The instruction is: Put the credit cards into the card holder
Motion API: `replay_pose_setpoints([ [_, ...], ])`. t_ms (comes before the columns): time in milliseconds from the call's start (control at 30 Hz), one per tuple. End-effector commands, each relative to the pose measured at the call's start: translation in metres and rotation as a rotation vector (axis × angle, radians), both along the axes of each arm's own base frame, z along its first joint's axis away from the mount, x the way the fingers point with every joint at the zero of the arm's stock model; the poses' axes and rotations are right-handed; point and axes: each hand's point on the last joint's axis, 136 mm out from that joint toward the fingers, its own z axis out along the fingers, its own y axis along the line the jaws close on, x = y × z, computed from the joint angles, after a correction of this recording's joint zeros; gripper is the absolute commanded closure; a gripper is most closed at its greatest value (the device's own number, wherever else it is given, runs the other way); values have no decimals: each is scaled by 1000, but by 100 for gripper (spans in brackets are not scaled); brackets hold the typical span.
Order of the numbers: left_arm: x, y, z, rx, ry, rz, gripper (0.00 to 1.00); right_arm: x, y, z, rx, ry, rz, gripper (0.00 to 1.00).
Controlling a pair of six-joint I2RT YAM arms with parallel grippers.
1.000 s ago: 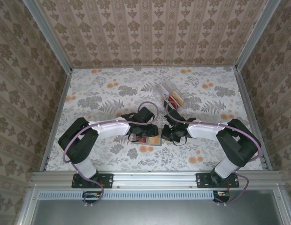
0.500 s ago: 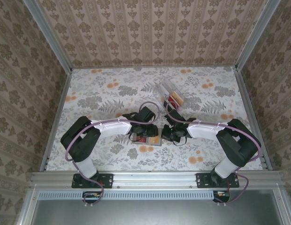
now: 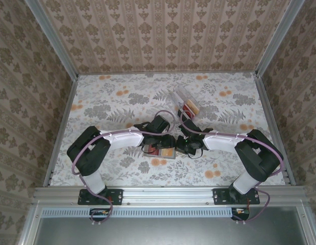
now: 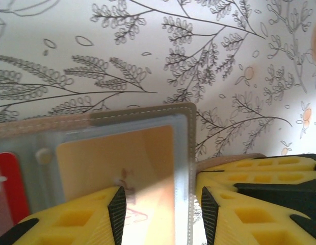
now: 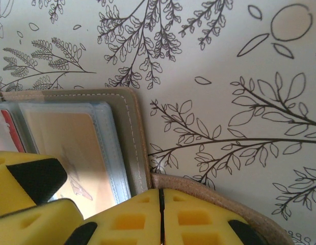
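Apparently pinning the card holder (image 5: 130,127), right tool (image 5: 159,196) is closed; left tool (image 4: 160,199) parted over orange card (image 4: 140,153).

the worktop (image 3: 107,102) carries a white covering printed with grey fern leaves and orange flowers. three walls (image 3: 163,35) enclose it, papered in beige with vertical bands of brown floral motifs. aluminium posts (image 3: 53,37) mark the rear corners. an aluminium rail (image 3: 168,194) spans the near edge. lighting is even.
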Motion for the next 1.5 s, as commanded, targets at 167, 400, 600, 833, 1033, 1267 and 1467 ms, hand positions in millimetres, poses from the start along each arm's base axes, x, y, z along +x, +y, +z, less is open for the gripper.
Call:
replay_pose_setpoints([
  [167,2,6,19,-17,-66,14,53,5,0,22,-3,-61,28,87],
  [400,18,33,45,10,-195,96,46,22,-19,70,-34,-194,28,74],
  [600,33,60,71,-2,-312,173,34,46,-59,111,-186,-314,43,66],
  [833,52,80,91,-72,-369,251,14,85,-82,134,-396,-341,152,64],
  [1033,62,87,97,-124,-372,290,7,114,-77,125,-536,-308,258,65],
  [1267,66,89,97,-147,-366,305,6,143,-67,103,-736,-273,390,65],
  [1467,68,90,94,-152,-351,317,6,160,-60,85,-900,-259,478,65],
])
